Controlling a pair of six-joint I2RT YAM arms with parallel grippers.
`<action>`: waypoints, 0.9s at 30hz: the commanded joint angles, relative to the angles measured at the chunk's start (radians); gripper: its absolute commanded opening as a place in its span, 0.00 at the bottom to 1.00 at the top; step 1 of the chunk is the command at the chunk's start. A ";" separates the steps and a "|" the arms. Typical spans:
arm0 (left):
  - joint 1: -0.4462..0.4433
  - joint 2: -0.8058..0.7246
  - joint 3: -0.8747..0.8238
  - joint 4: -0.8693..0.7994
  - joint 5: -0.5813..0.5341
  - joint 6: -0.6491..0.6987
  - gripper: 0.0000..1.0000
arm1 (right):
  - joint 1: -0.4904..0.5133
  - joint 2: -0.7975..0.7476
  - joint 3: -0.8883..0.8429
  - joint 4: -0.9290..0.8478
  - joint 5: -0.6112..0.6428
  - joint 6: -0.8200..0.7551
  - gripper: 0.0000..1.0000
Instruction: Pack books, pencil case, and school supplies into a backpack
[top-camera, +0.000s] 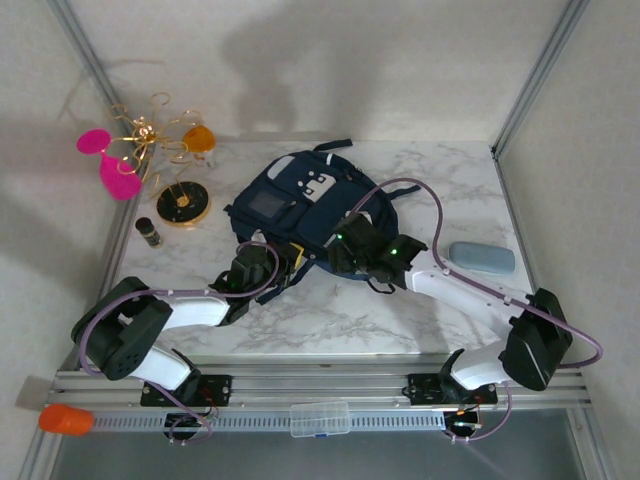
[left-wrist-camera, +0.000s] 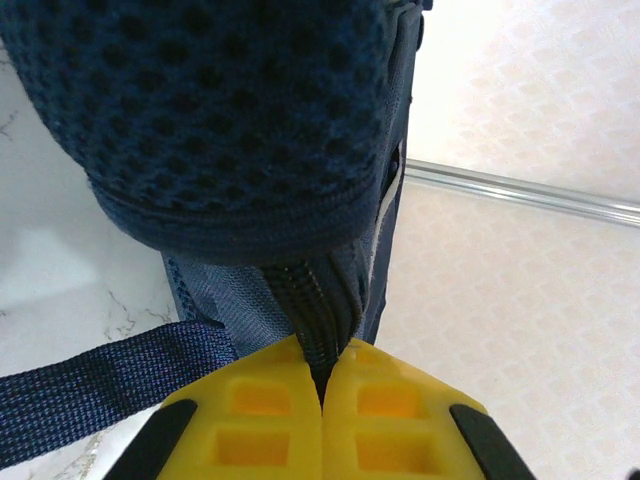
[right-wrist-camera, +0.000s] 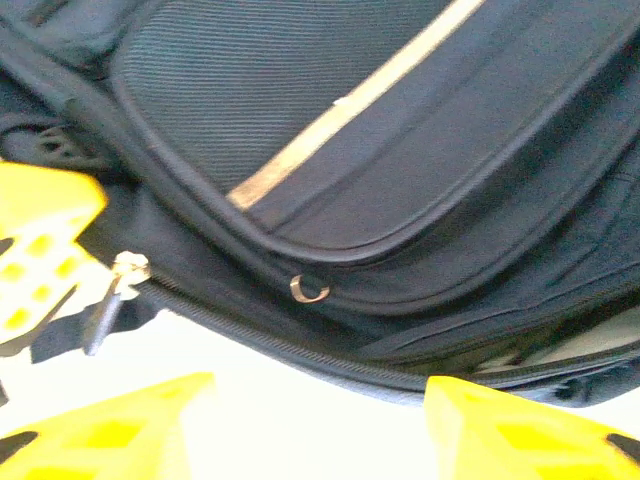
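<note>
Against the mesh-padded backpack (left-wrist-camera: 230, 120), left jaws pinch its ribbed strap (left-wrist-camera: 312, 310) — right jaws parted

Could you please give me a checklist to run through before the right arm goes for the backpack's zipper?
1. Hold of left gripper on the ribbed strap of the backpack, fingers shut on it: ok.
2. Jaws of right gripper apart: ok.
3. Metal zipper pull lined up between the right jaws: not ok, it sits off to the left in the right wrist view.
4. Main compartment unzipped: cannot tell.
5. The pencil case free on the table, apart from the backpack: ok.
</note>
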 joint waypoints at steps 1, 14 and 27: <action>-0.011 -0.056 0.050 0.087 0.012 0.022 0.00 | 0.043 0.029 0.034 -0.009 -0.063 0.035 0.53; -0.013 -0.065 0.051 0.088 0.017 0.020 0.00 | 0.084 0.143 0.067 0.147 -0.197 0.203 0.39; -0.009 -0.056 0.046 0.106 0.021 0.010 0.00 | 0.061 0.202 -0.016 0.291 -0.202 0.389 0.37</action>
